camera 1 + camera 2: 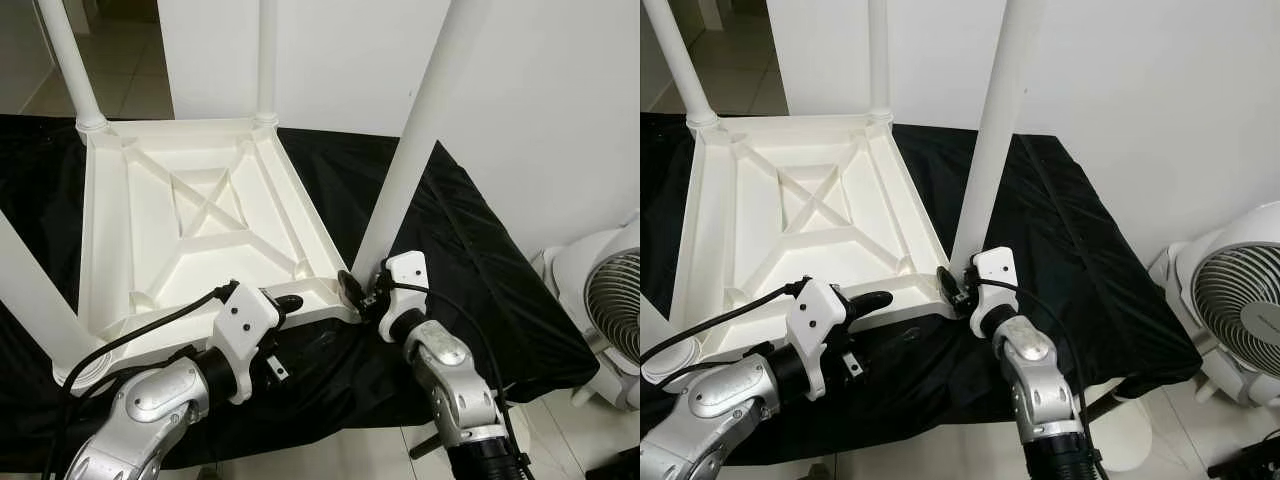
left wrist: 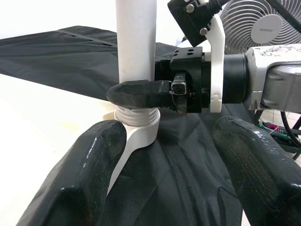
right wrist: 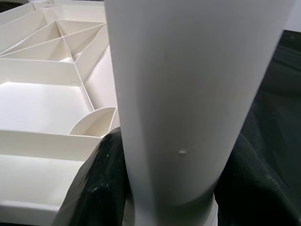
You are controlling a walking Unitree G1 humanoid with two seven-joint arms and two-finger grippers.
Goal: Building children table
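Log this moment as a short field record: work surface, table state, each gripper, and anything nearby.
surface: black cloth under the work
tabletop: white tabletop lying upside down, ribbed underside up
legs: four white legs standing up from the corners; near-right leg at its corner socket
right gripper: right gripper shut on the near-right leg just above its threaded base
left gripper: left gripper open, at the tabletop's near edge, pointing towards that corner
nearby: white fan on the floor to the robot's right
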